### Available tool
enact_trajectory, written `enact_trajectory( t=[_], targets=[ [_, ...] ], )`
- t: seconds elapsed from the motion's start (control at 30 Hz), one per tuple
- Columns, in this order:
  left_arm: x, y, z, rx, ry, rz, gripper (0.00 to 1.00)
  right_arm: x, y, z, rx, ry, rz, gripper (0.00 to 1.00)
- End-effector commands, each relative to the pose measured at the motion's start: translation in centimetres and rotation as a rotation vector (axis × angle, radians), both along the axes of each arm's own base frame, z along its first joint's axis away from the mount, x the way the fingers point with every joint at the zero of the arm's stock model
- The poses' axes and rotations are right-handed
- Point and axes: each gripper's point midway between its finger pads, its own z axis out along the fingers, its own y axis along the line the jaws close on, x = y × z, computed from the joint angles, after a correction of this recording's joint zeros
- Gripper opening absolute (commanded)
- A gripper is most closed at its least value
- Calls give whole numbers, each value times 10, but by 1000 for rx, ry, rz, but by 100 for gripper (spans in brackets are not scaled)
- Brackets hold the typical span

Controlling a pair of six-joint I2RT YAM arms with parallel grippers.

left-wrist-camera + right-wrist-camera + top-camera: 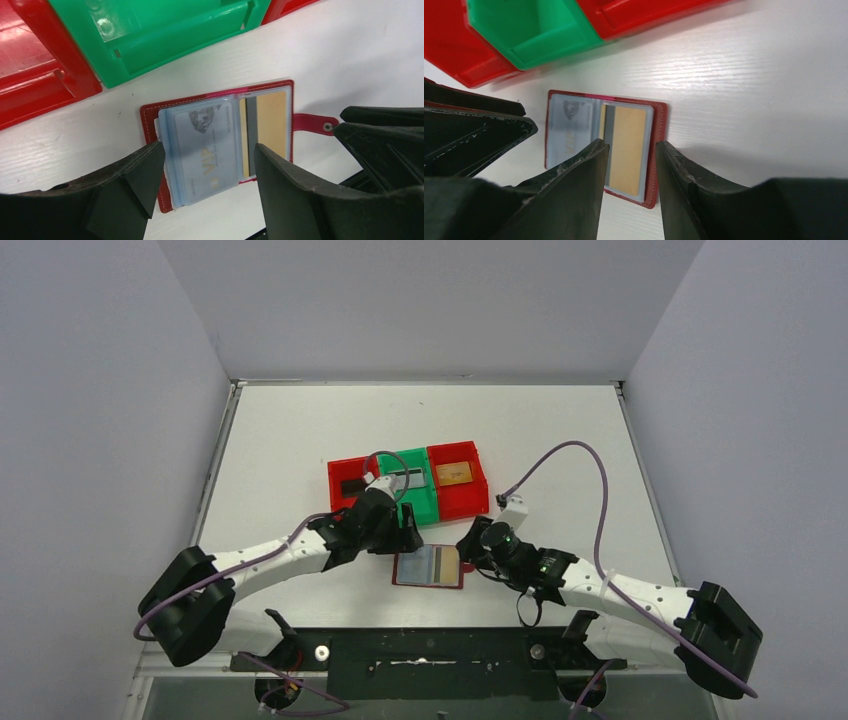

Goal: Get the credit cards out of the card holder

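The card holder lies open on the table, red rim around blue-grey clear pockets. A silver-grey credit card marked VIP sits in its left pocket. A gold-tan credit card with a dark stripe sits in the right pocket. My left gripper hovers open over the grey card side, holding nothing. My right gripper hovers open over the gold card side by the holder's right edge, also holding nothing. The red snap tab sticks out toward the right gripper.
Three joined bins stand just behind the holder: a red bin with a black card, a green bin with a grey card, and a red bin with a gold-tan card. Both grippers are close together.
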Motion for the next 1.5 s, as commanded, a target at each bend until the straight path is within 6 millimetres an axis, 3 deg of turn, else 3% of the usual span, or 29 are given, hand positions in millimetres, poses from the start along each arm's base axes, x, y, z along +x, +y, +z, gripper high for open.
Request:
enact_trajectory(
  t=[0.0, 0.27, 0.47, 0.67, 0.8, 1.0, 1.17, 1.23, 1.33, 1.47],
  targets=[
    [4, -15, -3, 30, -37, -24, 65, 3, 2, -8, 45, 16, -15, 40],
    [-32, -12, -37, 142, 17, -10, 54, 6, 12, -24, 64, 80, 57, 37],
    [-53, -6, -43, 122, 40, 13, 49, 1, 18, -35, 28, 125, 115, 28],
    [-66, 3, -38, 127, 37, 65, 48, -14, 26, -40, 35, 129, 190, 27],
    [-60, 10, -23, 121, -14, 121, 50, -7, 19, -23, 2, 81, 154, 32],
    [-40, 11, 29, 41, -139, 172, 67, 9, 1, 21, -23, -20, 64, 57],
    [-26, 3, 82, -116, -146, 229, 90, 8, 2, 54, 138, -75, 4, 67],
    [-23, 6, 92, -148, -131, 254, 93, 1, 2, 62, 208, -27, -18, 67],
    [-20, 10, 97, -185, -116, 262, 93, -6, 5, 62, 237, 8, 1, 66],
    [-26, 5, 90, -262, -132, 203, 89, -17, 16, 37, 217, 46, 93, 57]
  ],
)
